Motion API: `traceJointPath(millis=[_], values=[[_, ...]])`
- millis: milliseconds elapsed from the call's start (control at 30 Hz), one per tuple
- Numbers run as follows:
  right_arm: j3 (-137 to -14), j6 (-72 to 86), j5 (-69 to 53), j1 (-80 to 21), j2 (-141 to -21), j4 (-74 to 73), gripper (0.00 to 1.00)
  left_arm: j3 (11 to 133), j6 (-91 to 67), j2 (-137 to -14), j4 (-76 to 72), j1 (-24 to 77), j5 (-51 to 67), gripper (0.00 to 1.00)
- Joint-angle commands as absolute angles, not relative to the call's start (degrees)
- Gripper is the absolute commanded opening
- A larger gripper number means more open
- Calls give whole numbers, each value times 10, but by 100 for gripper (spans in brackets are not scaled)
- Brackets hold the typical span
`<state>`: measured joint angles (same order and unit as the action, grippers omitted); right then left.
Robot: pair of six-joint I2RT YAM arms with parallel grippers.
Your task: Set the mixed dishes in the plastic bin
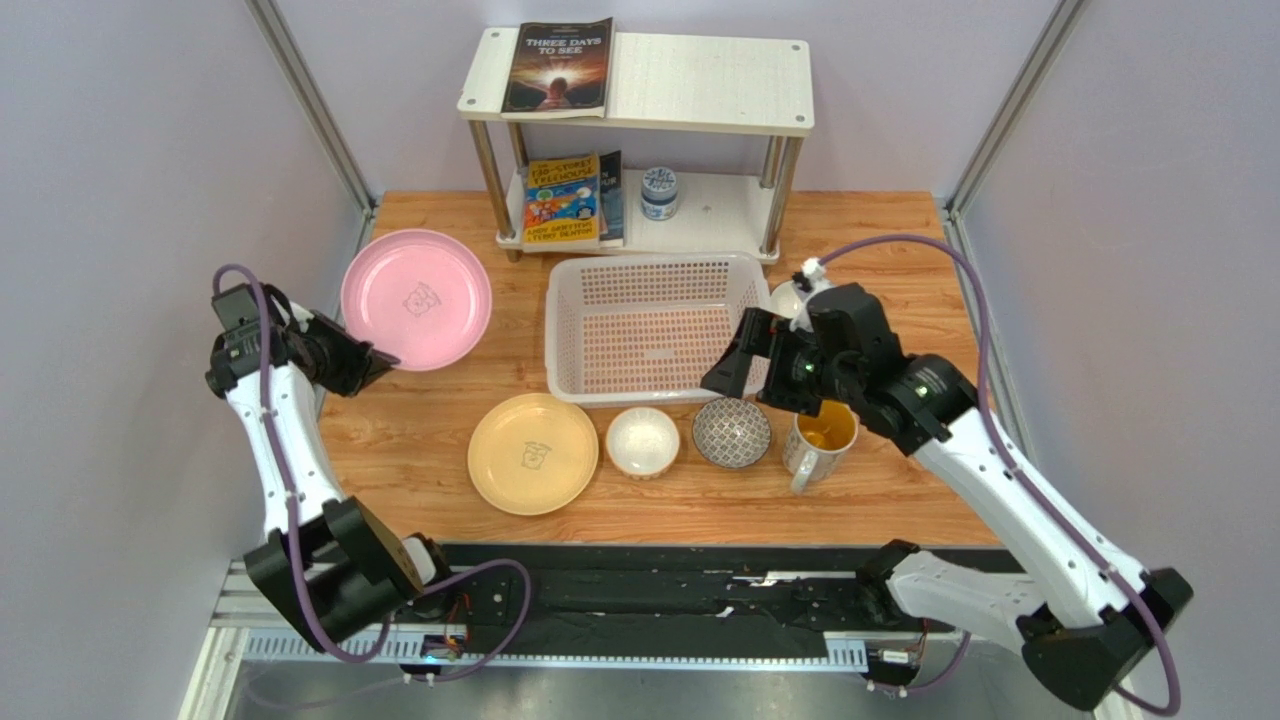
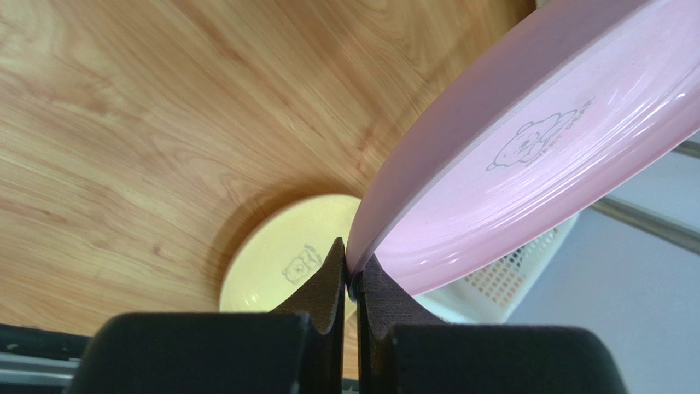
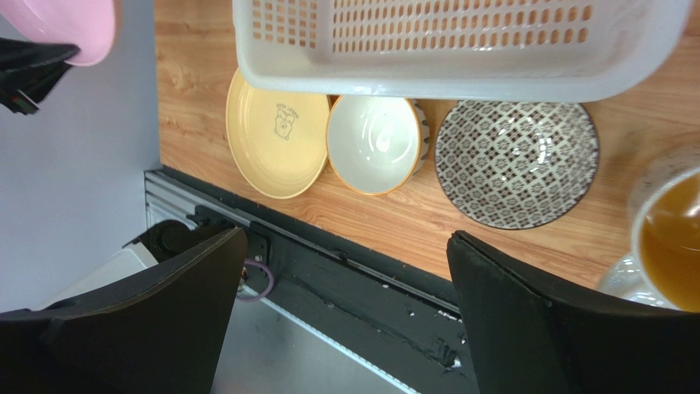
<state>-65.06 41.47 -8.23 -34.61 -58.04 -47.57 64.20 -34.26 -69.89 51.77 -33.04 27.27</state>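
Note:
My left gripper (image 1: 368, 360) (image 2: 353, 271) is shut on the near rim of the pink plate (image 1: 418, 297) (image 2: 534, 156) at the table's left. The plastic bin (image 1: 561, 333) (image 2: 509, 275) (image 3: 460, 78) stands mid-table with nothing in it. Along its front lie the pale yellow plate (image 1: 532, 452) (image 2: 279, 263) (image 3: 278, 139), a white bowl (image 1: 643, 441) (image 3: 374, 144), the grey patterned bowl (image 1: 732, 432) (image 3: 516, 162) and the yellow-lined mug (image 1: 822, 435) (image 3: 670, 238). My right gripper (image 1: 747, 378) (image 3: 345, 246) hangs open above the bin's front right corner, holding nothing.
A white two-tier shelf (image 1: 706, 83) stands at the back with books (image 1: 561, 68) and a blue-and-white jar (image 1: 658, 192). A black rail (image 1: 676, 593) runs along the table's near edge. Walls close in on both sides.

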Motion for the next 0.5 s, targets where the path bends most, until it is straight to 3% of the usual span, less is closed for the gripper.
traceJointPath(millis=[0, 167, 467], values=[[-726, 453, -56, -389, -638, -438, 99, 633, -350, -640, 555, -303, 325, 0], [-814, 468, -1, -448, -715, -454, 99, 625, -382, -603, 548, -244, 346, 0], [-800, 507, 38, -497, -802, -386, 100, 513, -437, -542, 493, -195, 369, 0]])
